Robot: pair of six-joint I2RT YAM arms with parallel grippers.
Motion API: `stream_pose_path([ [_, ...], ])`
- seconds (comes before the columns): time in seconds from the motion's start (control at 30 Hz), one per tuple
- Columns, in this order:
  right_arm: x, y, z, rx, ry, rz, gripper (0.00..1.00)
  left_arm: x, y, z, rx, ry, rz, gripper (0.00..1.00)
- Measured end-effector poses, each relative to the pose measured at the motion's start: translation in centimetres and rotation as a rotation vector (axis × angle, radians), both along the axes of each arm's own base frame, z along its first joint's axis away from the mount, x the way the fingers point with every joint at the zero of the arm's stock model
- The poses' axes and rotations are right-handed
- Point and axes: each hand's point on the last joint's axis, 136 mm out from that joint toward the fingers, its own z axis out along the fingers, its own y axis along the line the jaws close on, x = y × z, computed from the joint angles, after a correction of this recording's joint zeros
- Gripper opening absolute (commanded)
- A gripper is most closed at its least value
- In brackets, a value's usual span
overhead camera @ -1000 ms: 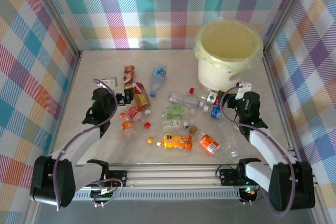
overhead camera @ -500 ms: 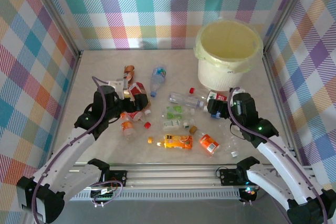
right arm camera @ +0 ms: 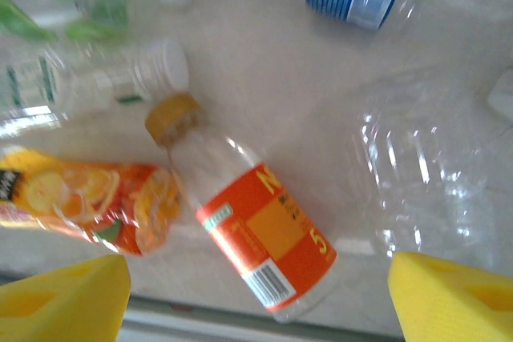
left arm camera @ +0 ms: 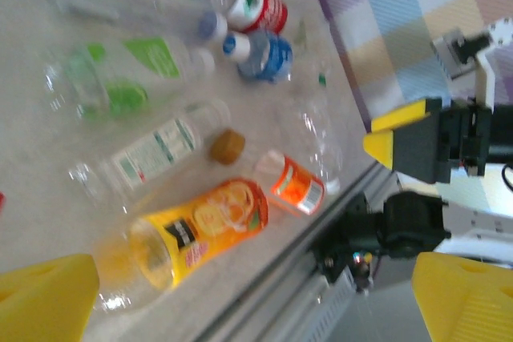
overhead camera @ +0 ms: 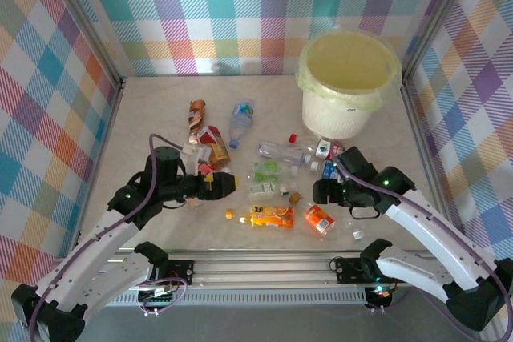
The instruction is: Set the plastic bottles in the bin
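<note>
Several plastic bottles lie scattered mid-table. The cream-yellow bin [overhead camera: 338, 120] stands at the back right. My right gripper [overhead camera: 325, 193] [right arm camera: 260, 302] hovers over a clear bottle with an orange label [overhead camera: 319, 219] [right arm camera: 268, 242]. Its yellow fingers [right arm camera: 66, 300] stand apart on either side of that bottle without touching it. My left gripper [overhead camera: 224, 184] [left arm camera: 256, 310] is open and empty, left of the white-label bottle [overhead camera: 260, 190] [left arm camera: 148, 156]. The orange juice bottle [overhead camera: 271, 215] [left arm camera: 188, 238] lies just ahead of it.
A green-label bottle [overhead camera: 266, 171], a clear bottle [overhead camera: 280, 150], blue-label [overhead camera: 329, 170] and red-label [overhead camera: 325, 148] bottles lie between the grippers and the bin. Brown-label bottles [overhead camera: 197, 114] sit at the left. A crushed clear bottle [right arm camera: 425, 174] lies right of my right gripper. The table's metal front rail [overhead camera: 264, 266] is close.
Both arms have swung inward and toward the near edge. The left gripper moved right past the red bottles; the right gripper moved left and down over the orange-label bottle.
</note>
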Motion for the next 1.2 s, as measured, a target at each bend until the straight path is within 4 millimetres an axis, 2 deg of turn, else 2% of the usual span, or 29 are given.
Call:
stream_pose_path([
  [0.1,-1.0,0.7,-1.2,-0.049,0.060,0.054,0.85,-2.2,-1.0,-1.9,0.012,0.067,-0.059,1.00],
  [0.3,-2.0,2.0,-3.5,-0.133,0.146,0.138,0.84,-6.2,-2.7,-3.8,0.024,0.144,-0.152,1.00],
  [0.57,-2.3,2.2,-6.8,-0.208,0.224,0.157,0.84,-9.7,-5.2,-7.6,0.086,0.201,-0.236,1.00],
  [0.7,-2.3,2.4,-7.5,-0.219,0.240,0.168,0.84,-10.4,-6.9,-8.6,0.109,0.197,-0.264,1.00],
  [0.87,-2.6,2.4,-8.6,-0.234,0.262,0.173,0.85,-10.5,-7.7,-9.8,0.146,0.190,-0.263,1.00],
  [1.2,-3.2,2.5,-9.9,-0.254,0.291,0.177,0.79,-9.6,-8.5,-8.8,0.105,0.145,-0.234,1.00],
])
